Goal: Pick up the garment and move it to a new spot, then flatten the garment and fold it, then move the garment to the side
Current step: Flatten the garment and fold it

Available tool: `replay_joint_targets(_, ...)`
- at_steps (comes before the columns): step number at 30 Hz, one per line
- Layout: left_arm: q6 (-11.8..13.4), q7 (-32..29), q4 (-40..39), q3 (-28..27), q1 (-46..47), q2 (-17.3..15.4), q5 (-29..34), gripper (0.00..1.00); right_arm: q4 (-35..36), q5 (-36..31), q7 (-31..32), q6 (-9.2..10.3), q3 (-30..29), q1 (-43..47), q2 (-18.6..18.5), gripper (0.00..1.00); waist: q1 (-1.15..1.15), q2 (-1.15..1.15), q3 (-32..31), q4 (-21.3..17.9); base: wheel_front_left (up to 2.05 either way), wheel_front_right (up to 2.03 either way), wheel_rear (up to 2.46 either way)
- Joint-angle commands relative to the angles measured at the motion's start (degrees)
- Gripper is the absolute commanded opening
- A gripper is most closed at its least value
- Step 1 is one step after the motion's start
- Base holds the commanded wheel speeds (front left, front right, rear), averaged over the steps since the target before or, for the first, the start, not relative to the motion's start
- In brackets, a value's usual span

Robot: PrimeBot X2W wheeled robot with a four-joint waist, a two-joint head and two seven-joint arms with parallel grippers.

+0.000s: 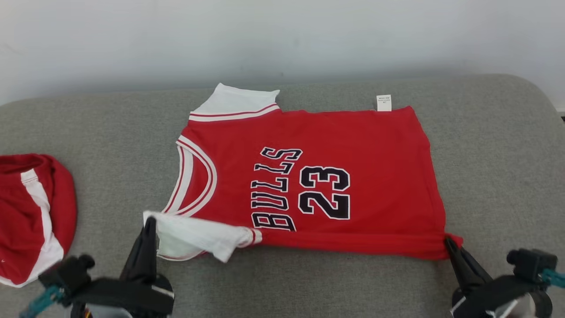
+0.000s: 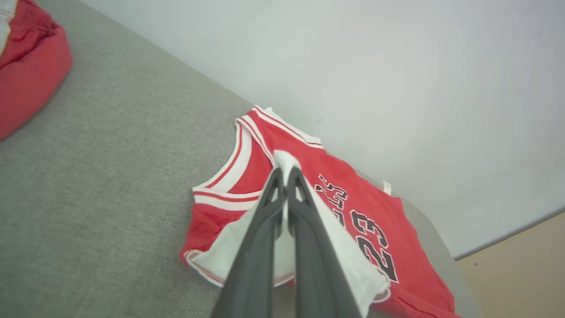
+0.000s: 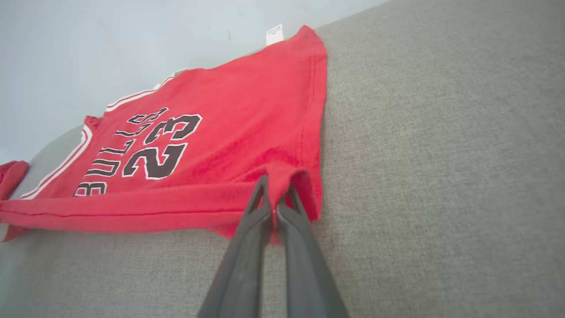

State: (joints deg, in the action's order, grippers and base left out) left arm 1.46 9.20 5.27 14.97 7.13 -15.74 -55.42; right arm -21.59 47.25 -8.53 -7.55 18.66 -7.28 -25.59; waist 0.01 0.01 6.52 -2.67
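Plain indoor room, home-like or staged lab corner, can't tell: grey fabric cushion [image 1: 494,154] with rounded corners against bare white wall [image 1: 282,35], beige floor [image 2: 521,274] beside it, red jersey [image 1: 375,145] and second red garment [image 1: 17,207] lying on top.

Bench [image 1: 485,176]: grey woven upholstery, rounded far corners. Items lying on it: 2.
1. Jersey [image 1: 353,145], red with white trim, lettered BULLS 23, spread flat mid-surface, near edge turned over.
2. Red-and-white bundle [image 1: 17,221], bunched at the left edge, well apart from the jersey.
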Motion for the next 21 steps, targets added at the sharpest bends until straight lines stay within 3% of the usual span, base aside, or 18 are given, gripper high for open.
replay_joint_targets(1,-0.19,-0.24,0.55,0.18,0.81,-0.11,0.53,0.0,-0.19,-0.17,0.03,0.14,-0.02,-0.66,0.3,0.0,-0.01,-0.01,0.55,-0.58,0.0,0.0,0.0)
replay_joint_targets(11,-3.1,-3.89,17.13,2.19,16.92,-0.24,1.87,0.0,-9.01,-2.23,2.07,0.14,1.71,-13.18,3.46,0.0,-0.01,-0.01,4.07,-2.42,0.0,0.0,0.0)
replay_joint_targets(21,-5.6,-3.58,33.26,4.33,27.8,0.78,4.25,0.0,-18.53,-3.25,0.71,0.14,4.23,-22.76,6.13,0.0,-0.01,-0.01,6.78,-3.04,0.0,0.0,0.0)
